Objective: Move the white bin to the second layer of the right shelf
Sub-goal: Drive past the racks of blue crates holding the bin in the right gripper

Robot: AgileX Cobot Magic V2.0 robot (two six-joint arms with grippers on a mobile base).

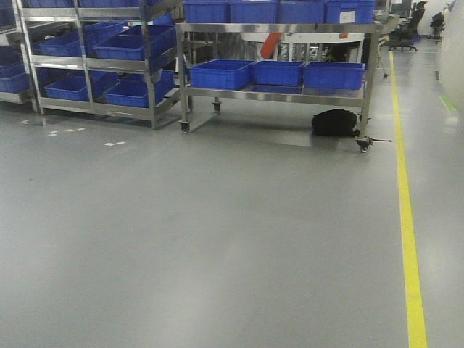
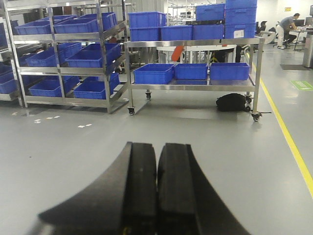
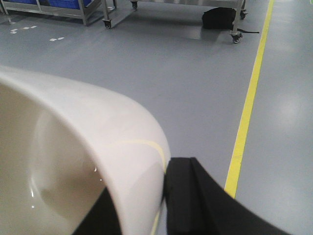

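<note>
White bin (image 3: 98,147) filled lower left of right wrist view: glossy cream wall, rounded corner, inside visible and nothing seen in it, a thin yellow reflection running down the outer face. Bin sat in the right gripper (image 3: 142,205), clamped at the rim wall, with one black finger (image 3: 195,200) pressed against the outside and a dark finger showing inside the tub. Bin was carried over bare grey floor (image 3: 171,73), well apart from all shelving. Yellow floor line (image 3: 247,112) ran just to its right, toward the far end of the hall. Left gripper (image 2: 157,166) was closed with nothing in it; the two black pads met along their length, pointing roughly level, straight ahead. Beyond, front view showed a wheeled steel table (image 1: 275,96) with three blue crates (image 1: 220,74) on its lower level and more on top. A black bag (image 1: 335,122) lay on the floor under its right end, beside a caster. Left of the table stood a steel rack (image 1: 152,87), its tilted levels loaded with blue bins (image 1: 130,47); could not tell whether the levels had rollers. Small white tape marks (image 1: 114,143) dotted the floor before the rack. A seated person (image 2: 288,29) was at a desk far right in the left wrist view.
</note>
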